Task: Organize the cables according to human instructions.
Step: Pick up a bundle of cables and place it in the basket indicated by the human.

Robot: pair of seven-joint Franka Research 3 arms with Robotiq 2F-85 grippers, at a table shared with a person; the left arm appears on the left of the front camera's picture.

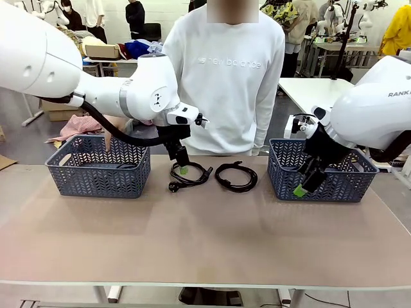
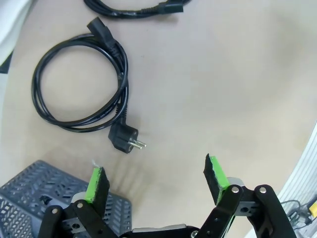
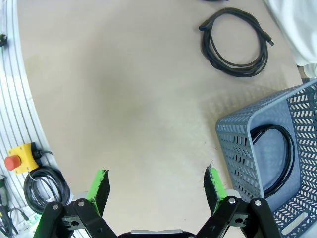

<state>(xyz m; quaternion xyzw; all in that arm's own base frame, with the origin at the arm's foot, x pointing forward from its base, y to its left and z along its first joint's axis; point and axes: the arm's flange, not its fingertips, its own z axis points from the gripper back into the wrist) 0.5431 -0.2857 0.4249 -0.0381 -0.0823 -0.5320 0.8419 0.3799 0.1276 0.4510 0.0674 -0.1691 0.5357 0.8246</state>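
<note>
Two coiled black cables lie on the table between the baskets, a left one [image 1: 199, 180] and a right one [image 1: 221, 181]. My left gripper [image 1: 182, 160] hangs open well above the table, short of the left coil. In the left wrist view that coil [image 2: 121, 79] and its round plug [image 2: 126, 142] lie ahead of the open gripper [image 2: 156, 179]; another cable [image 2: 133, 9] crosses the top edge. My right gripper [image 1: 307, 183] is open in front of the right basket [image 1: 321, 186]. From the right wrist, the open gripper [image 3: 156, 186] faces bare table, a coil [image 3: 207, 47] lies far ahead, and one cable [image 3: 291, 153] rests inside the basket [image 3: 237, 144]. The human [image 1: 225, 70] stands at the far edge.
A second grey basket [image 1: 96, 176] stands at the left, its corner [image 2: 29, 191] under my left fingers; something dark lies inside it. The near half of the table [image 1: 205, 237] is bare. A yellow stop button box [image 3: 20, 159] sits off the table edge.
</note>
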